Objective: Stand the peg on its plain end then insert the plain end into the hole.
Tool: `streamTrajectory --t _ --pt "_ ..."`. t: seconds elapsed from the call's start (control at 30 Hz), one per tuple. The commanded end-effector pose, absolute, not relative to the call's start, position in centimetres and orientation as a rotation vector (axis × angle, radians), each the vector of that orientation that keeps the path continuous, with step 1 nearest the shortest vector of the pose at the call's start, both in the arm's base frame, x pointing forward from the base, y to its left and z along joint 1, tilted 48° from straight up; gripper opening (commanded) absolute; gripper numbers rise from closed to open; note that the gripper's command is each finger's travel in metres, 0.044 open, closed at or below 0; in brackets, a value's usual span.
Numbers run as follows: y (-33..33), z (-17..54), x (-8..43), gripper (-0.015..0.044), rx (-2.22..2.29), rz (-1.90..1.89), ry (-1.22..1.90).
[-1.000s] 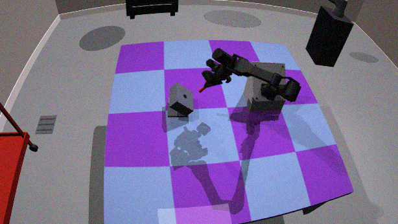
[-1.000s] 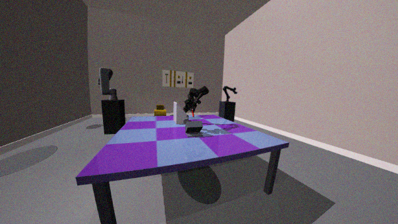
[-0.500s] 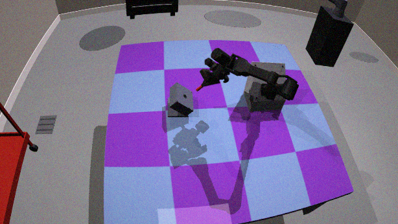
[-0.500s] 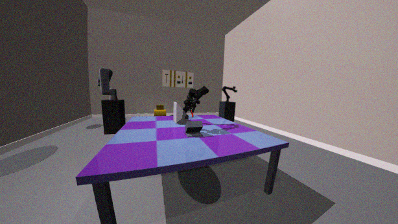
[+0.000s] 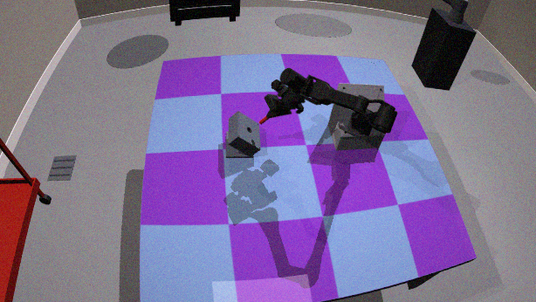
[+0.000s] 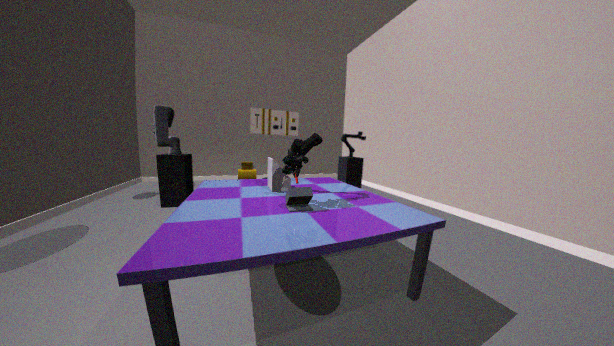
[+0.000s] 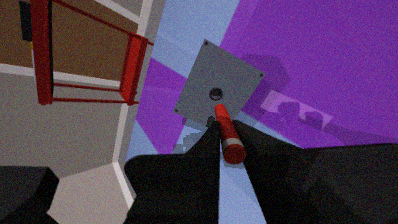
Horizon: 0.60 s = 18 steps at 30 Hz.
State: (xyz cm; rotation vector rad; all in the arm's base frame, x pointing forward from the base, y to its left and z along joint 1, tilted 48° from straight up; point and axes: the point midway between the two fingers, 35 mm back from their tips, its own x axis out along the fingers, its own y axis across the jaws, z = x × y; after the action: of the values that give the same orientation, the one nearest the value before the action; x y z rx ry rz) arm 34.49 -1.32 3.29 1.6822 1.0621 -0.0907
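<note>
My gripper point(image 7: 224, 124) is shut on the red peg point(image 5: 263, 120) point(image 6: 296, 179) point(image 7: 228, 129). The peg's white band is at the end near the camera in the wrist view, and its plain end points away toward the panel. The grey sloped panel point(image 5: 243, 127) point(image 6: 300, 193) point(image 7: 200, 82) has one dark round hole point(image 5: 249, 129) point(image 7: 216, 94) in its face. The plain end is outside the hole and appears just below it in the wrist view. In the top view the peg is tilted, up and right of the panel, with a gap between them.
The panel stands on a checkered purple and blue table point(image 5: 183, 188) point(image 6: 200, 240). The arm's grey base block point(image 5: 355, 141) is to the right in the top view. A red cart point(image 5: 15, 227) point(image 7: 42, 60) stands on the floor beyond the table edge.
</note>
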Motion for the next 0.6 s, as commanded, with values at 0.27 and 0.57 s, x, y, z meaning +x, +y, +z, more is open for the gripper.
streamTrajectory --t 0.27,0.57 --pt "-0.6 2.2 35.5 0.0 1.702 -0.1 1.05" --pt "-0.2 1.8 36.0 0.0 1.705 -0.096 1.042"
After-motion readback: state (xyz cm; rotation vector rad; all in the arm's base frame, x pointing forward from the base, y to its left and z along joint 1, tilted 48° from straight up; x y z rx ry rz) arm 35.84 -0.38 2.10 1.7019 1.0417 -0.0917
